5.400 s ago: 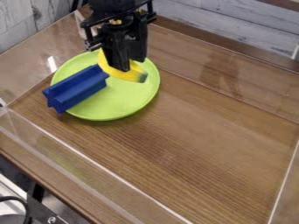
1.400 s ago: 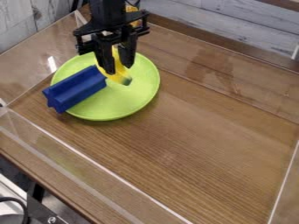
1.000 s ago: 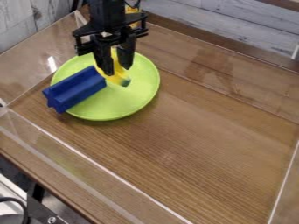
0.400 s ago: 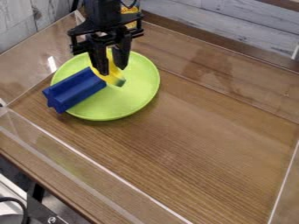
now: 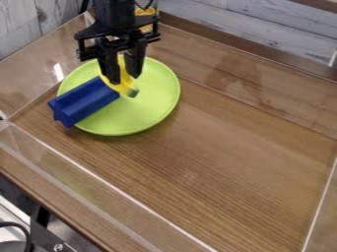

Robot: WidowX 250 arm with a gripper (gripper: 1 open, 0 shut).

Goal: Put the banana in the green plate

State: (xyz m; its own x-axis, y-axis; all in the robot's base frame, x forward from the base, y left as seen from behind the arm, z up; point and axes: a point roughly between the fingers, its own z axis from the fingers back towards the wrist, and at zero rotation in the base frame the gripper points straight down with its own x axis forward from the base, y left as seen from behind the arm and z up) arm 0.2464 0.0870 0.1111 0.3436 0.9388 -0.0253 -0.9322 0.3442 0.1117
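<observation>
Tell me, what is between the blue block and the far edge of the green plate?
In the camera view, the tool gripping the banana stands between the blue block and the green plate's far edge.

Banana above plate, block left.

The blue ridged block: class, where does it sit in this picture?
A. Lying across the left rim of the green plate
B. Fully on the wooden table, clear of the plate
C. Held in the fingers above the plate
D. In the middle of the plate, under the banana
A: the blue ridged block overlaps the left edge of the green plate, while the fingers grip the banana instead.
</observation>
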